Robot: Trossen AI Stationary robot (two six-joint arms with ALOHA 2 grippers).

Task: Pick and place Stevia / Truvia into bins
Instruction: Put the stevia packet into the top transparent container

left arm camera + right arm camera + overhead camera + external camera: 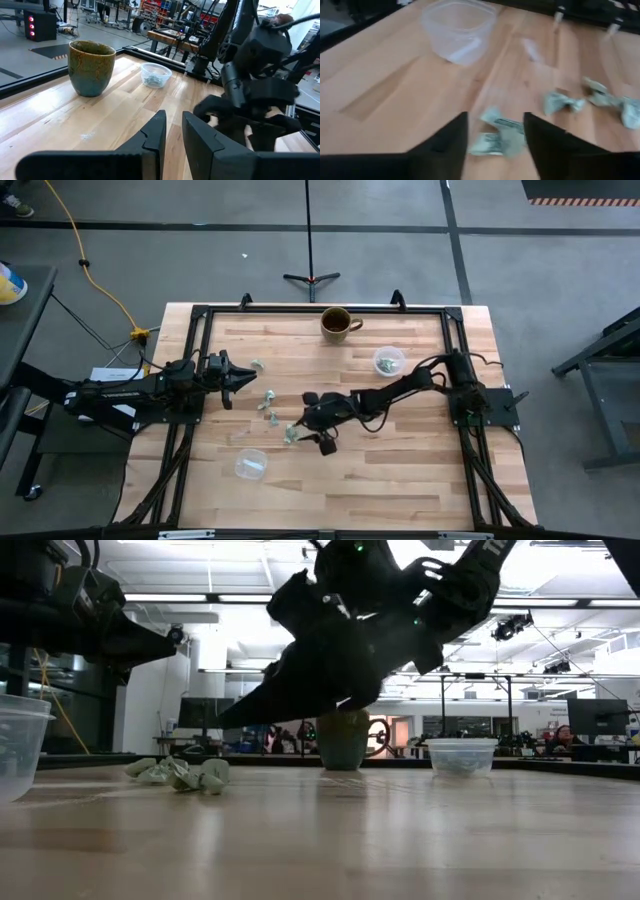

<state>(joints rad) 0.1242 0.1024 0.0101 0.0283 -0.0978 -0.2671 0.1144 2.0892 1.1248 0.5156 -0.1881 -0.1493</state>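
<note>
Wood surface (pixel 400 470) with brown mug (pixel 338 324) at the far edge; right gripper (pixel 495 137) low at mid-surface, fingers spread around a crumpled packet (pixel 499 136) — left gripper (pixel 240 377) waits by the left edge, fingers slightly apart. More packets (pixel 267 406) lie between them, clear bins (pixel 250 464) nearby.

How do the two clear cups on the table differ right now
The far cup near the mug sits by the right arm's side and holds pale packets, as the left wrist view shows. The near cup lies toward the left arm's side, with at most one packet inside. Both are shallow, round and clear.
</note>
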